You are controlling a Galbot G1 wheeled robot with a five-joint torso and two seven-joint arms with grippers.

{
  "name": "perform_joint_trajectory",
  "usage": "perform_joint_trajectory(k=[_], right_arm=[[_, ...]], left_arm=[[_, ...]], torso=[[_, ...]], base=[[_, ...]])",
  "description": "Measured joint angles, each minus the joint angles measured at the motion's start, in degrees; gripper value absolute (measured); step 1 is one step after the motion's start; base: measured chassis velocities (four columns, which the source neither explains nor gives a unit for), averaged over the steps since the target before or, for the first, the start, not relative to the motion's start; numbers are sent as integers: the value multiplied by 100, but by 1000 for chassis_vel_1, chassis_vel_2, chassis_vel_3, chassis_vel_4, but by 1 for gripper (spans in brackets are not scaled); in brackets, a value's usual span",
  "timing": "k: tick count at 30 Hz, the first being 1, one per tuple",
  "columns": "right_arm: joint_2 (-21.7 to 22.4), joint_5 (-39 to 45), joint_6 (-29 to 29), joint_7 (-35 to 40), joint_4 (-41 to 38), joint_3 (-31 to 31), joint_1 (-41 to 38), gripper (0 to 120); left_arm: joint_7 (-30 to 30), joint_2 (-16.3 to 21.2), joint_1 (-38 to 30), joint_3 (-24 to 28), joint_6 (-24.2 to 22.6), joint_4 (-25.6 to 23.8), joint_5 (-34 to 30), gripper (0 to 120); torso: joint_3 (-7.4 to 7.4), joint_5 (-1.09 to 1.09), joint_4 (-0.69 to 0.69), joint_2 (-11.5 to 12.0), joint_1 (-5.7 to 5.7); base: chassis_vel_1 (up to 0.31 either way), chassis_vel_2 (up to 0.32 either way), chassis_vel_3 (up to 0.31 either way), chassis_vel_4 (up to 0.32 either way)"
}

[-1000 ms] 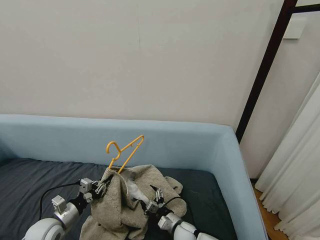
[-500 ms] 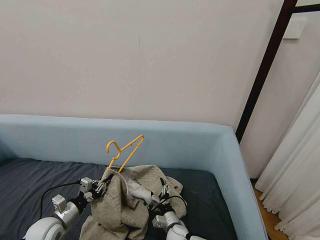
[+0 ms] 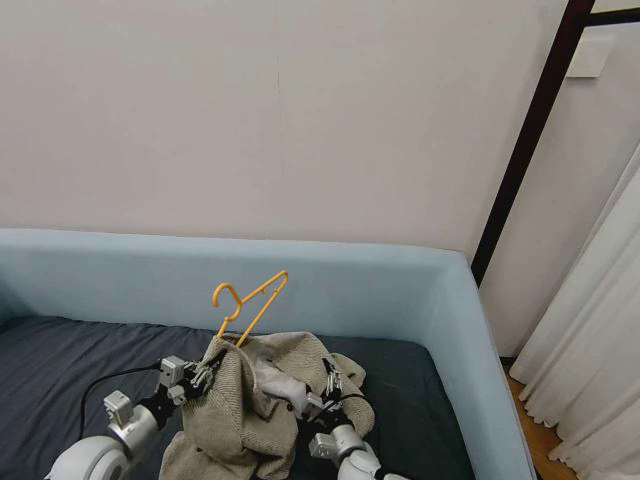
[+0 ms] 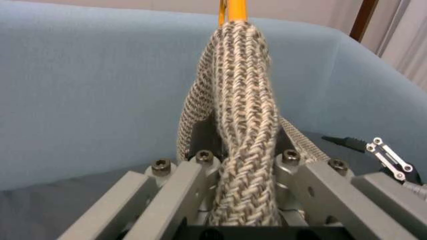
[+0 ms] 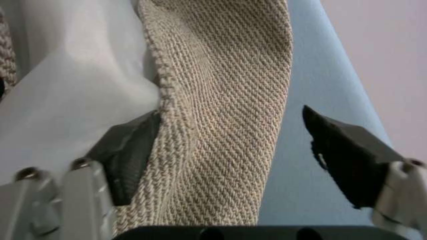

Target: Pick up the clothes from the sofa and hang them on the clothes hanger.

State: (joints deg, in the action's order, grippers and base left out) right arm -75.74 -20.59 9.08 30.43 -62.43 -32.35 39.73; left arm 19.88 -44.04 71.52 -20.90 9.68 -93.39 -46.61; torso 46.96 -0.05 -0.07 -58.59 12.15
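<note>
A beige knitted garment (image 3: 245,400) lies heaped on the sofa's dark seat (image 3: 60,370). One fold is lifted together with an orange hanger (image 3: 250,303). My left gripper (image 3: 203,376) is shut on that fold, and in the left wrist view (image 4: 243,160) the knit (image 4: 240,100) is squeezed between the fingers, with the hanger's orange bar (image 4: 233,10) above it. My right gripper (image 3: 326,383) is at the garment's right side. In the right wrist view it (image 5: 227,135) stands open astride a knit edge (image 5: 220,100); a white lining (image 5: 67,75) shows beside the knit.
The light blue sofa back (image 3: 360,280) runs behind the garment and its arm (image 3: 480,380) closes the right side. A dark door frame (image 3: 525,140) and white curtains (image 3: 600,350) stand further right. A black cable (image 3: 110,380) trails from my left arm.
My right gripper has moved forward along the garment's right side, onto the knit edge. The left gripper, hanger and lifted fold have stayed put.
</note>
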Motion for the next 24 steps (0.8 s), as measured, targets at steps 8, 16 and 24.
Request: perform_joint_trajectory(k=[8, 16, 24], right_arm=[[-78, -479, -2, -32, 267, 17, 31, 85], [-109, -548, -2, -52, 335, 11, 79, 100], [-264, -551, 61, -52, 461, 156, 45, 99]], left_arm=[[-3, -1, 54, -41, 11, -27, -1, 8], [-8, -31, 20, -21, 14, 9, 9, 8], [-20, -52, -7, 5, 18, 30, 20, 8]], torso=[[0, 0, 0, 0, 0], [0, 0, 0, 0, 0], [0, 0, 0, 0, 0]], base=[[0, 0, 0, 0], [0, 0, 0, 0], [0, 0, 0, 0]])
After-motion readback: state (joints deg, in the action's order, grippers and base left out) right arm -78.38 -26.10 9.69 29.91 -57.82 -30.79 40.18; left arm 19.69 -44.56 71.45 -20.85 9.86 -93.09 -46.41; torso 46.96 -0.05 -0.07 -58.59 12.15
